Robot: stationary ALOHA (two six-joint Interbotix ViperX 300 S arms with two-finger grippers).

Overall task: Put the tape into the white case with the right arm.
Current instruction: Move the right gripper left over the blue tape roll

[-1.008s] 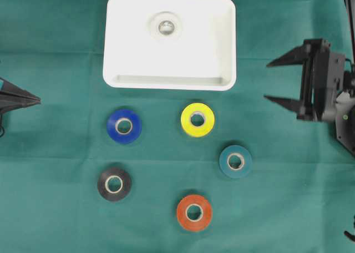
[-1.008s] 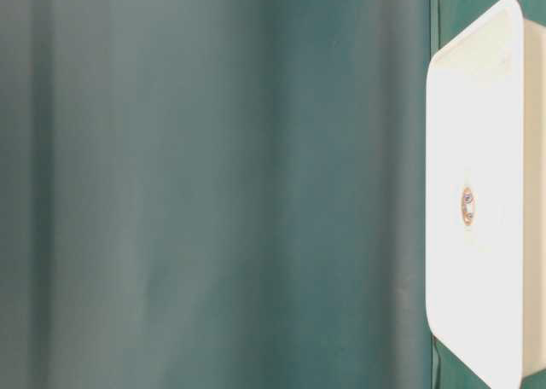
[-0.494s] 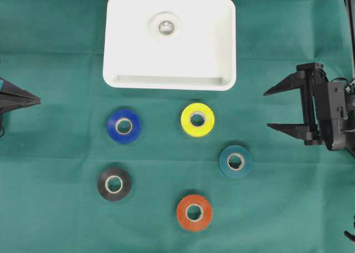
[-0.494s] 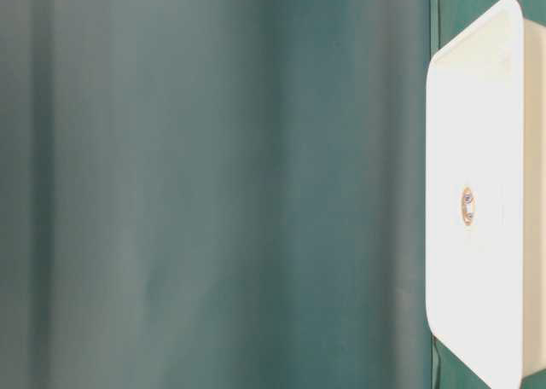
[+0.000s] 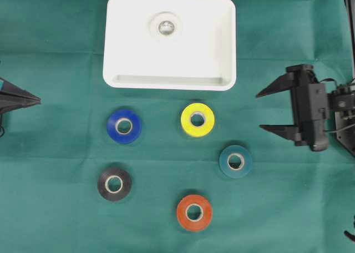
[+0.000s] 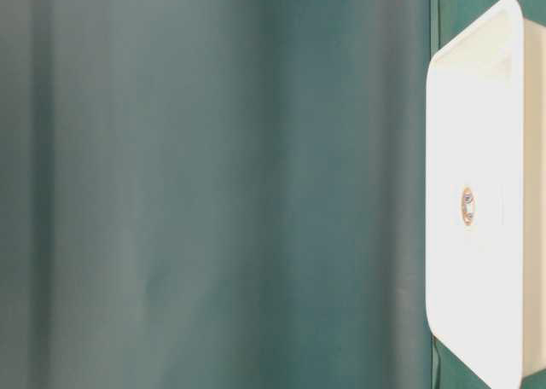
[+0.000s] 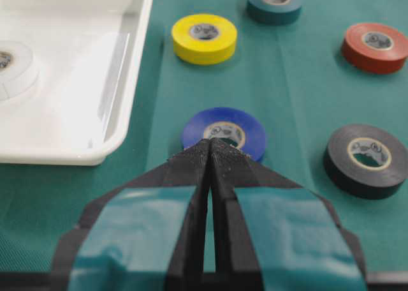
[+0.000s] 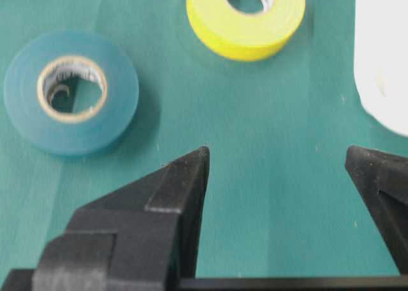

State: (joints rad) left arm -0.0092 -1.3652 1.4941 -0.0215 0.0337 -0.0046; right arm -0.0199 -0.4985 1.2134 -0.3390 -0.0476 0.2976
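My right pincer (image 5: 259, 110) stands with its fingers wide apart and nothing between them, hovering over bare green worktop (image 5: 55, 208). It points toward the middle of the worktop. My left pincer (image 5: 36, 100) has its fingers pressed together, empty, at the far side of the worktop from my right one.

Ahead of my right pincer and nearest to it lies the teal tape (image 5: 235, 161), flat on the cloth, just off its lower finger side. The yellow tape (image 5: 197, 120) lies straight ahead of the open fingers, a little farther out. Beyond those, the blue tape (image 5: 123, 125) and the black tape (image 5: 114, 183) lie nearer my left pincer; the blue one sits directly before its closed tips. The orange tape (image 5: 194, 212) lies well off to the side of my right pincer, past the teal one.

The white case (image 5: 222, 42) sits ahead of my right pincer and off its upper finger side, apart from every loose roll. A white tape (image 5: 166, 26) rests inside it.
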